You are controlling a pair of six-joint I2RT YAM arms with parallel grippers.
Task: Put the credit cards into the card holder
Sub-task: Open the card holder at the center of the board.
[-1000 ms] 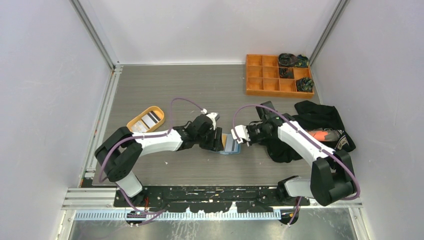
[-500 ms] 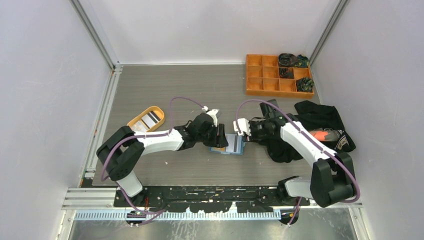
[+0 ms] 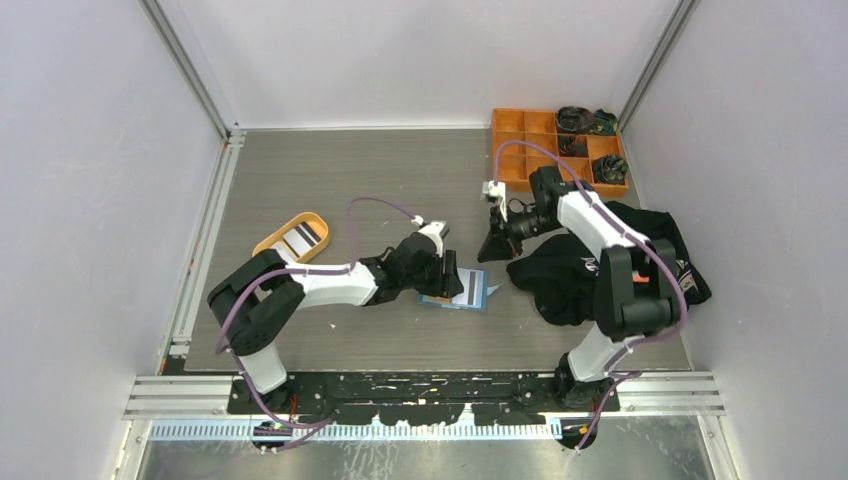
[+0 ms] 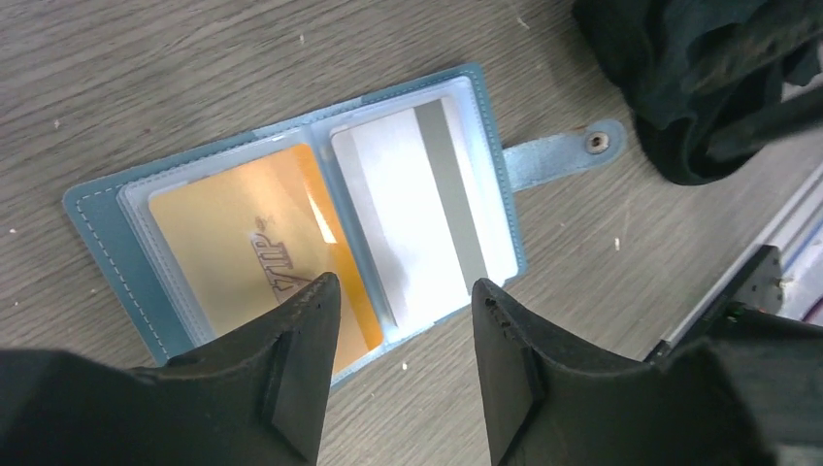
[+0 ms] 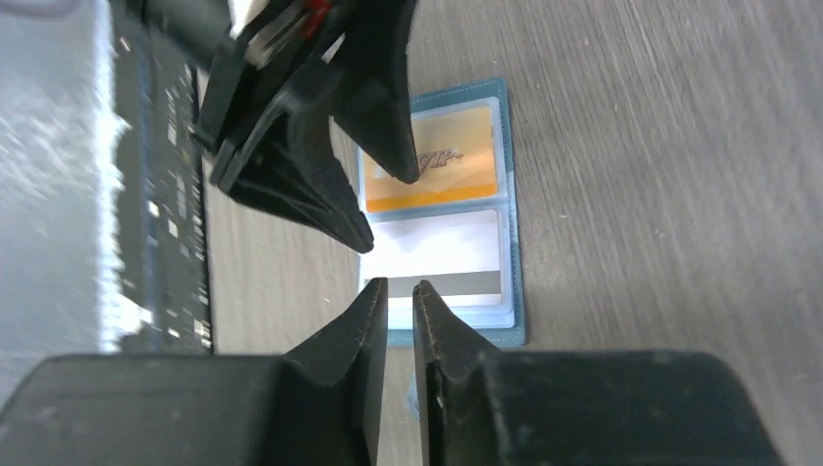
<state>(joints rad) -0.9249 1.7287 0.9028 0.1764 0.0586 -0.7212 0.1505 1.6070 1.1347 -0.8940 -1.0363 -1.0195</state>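
Note:
The blue card holder [image 4: 97, 214] lies open and flat on the table, its snap tab [image 4: 568, 153] pointing toward the black cloth. An orange card [image 4: 233, 243] fills one clear pocket, and a white credit card with a grey stripe [image 4: 408, 214] fills the other. My left gripper [image 4: 406, 291] hovers open at the holder's near edge with nothing between its fingers. My right gripper [image 5: 400, 287] is raised away from the holder [image 5: 510, 194]; only a narrow gap shows between its fingers, and the gap is empty. From above, the holder [image 3: 470, 290] sits mid-table with the left gripper [image 3: 448, 278] over it.
An orange oval tray [image 3: 268, 246] at the left holds more cards [image 3: 305, 236]. An orange compartment box [image 3: 525, 160] stands at the back right. A black cloth [image 3: 560, 290] lies under the right arm, just right of the holder.
The right gripper has pulled back and up from the holder toward the far right. The holder went from propped between both grippers to lying flat and open. The left gripper stays over it.

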